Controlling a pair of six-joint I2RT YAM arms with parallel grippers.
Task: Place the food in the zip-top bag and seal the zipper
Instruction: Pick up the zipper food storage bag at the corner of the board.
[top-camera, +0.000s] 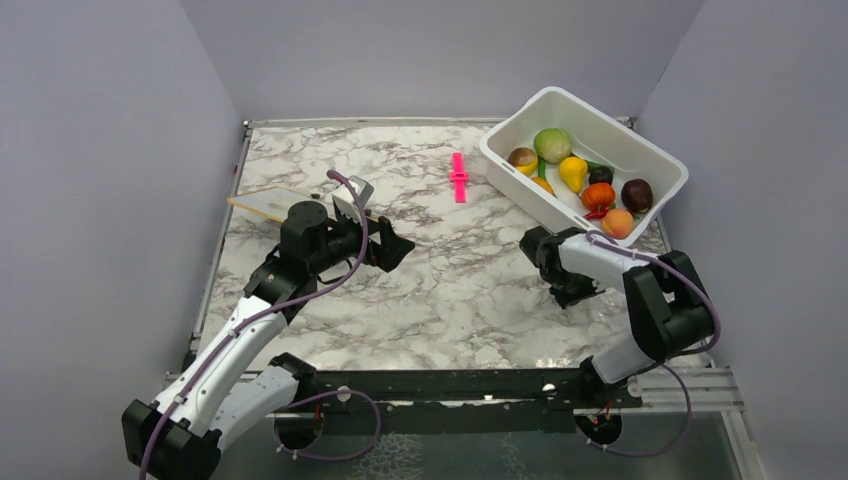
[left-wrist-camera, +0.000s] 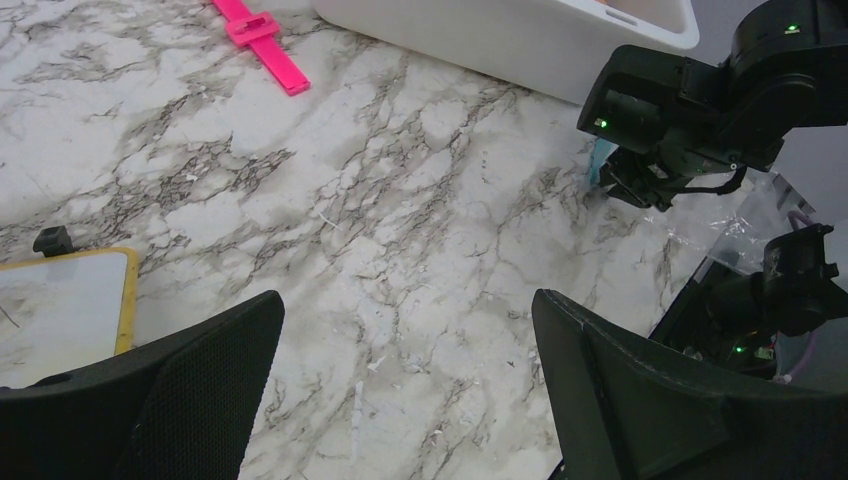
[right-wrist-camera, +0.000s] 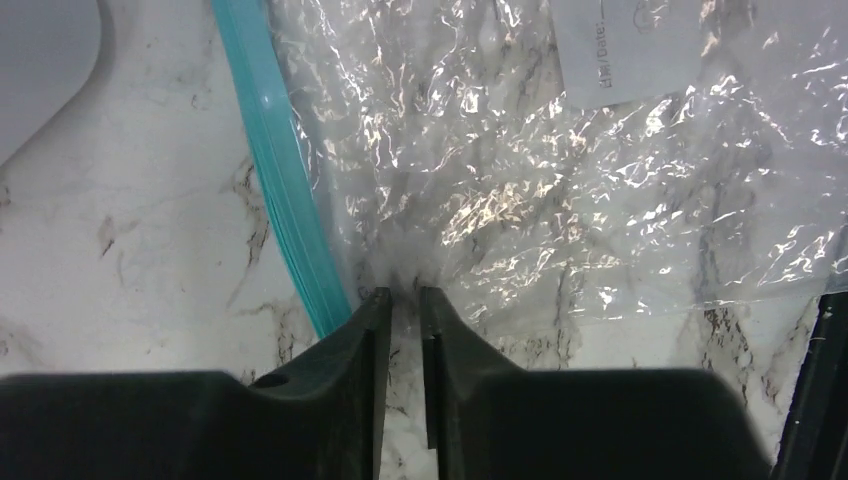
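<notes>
Though carrying everything needed, tabletop (top-camera: 440, 300): marbled, with no stage of the job finished on it, judging by the present lie of things.
White tub (top-camera: 620, 135): at the far right corner, holding every piece of food in view.
Zip-top bag (right-wrist-camera: 600, 200): lying crinkled and flat on the tabletop under the right arm, near the tub's front wall; nothing visible inside; hard to make out from above.
Board (top-camera: 268, 203): pale yellowish, far left, beside the left arm; no part in the job.
Left tool (left-wrist-camera: 407, 300): spread wide, holding nothing, hanging over bare tabletop, well apart from bag and tub.
Right tool (right-wrist-camera: 400, 295): closed to a narrow slit, seemingly pinching a fold of the bag's film just beside the zipper.
Food (top-camera: 598, 195): green ball (top-camera: 552, 143) plus yellow, orange, red and dark brown pieces, all in the tub, none in the bag; every piece yet to be carried over.
Zipper (right-wrist-camera: 285, 190): teal strip along the bag's edge, just left of the right tool's tips; open or pressed shut, impossible to tell; sealing probably last.
Pink clip (top-camera: 458, 177): on the tabletop, left of the tub, apart from it.
</notes>
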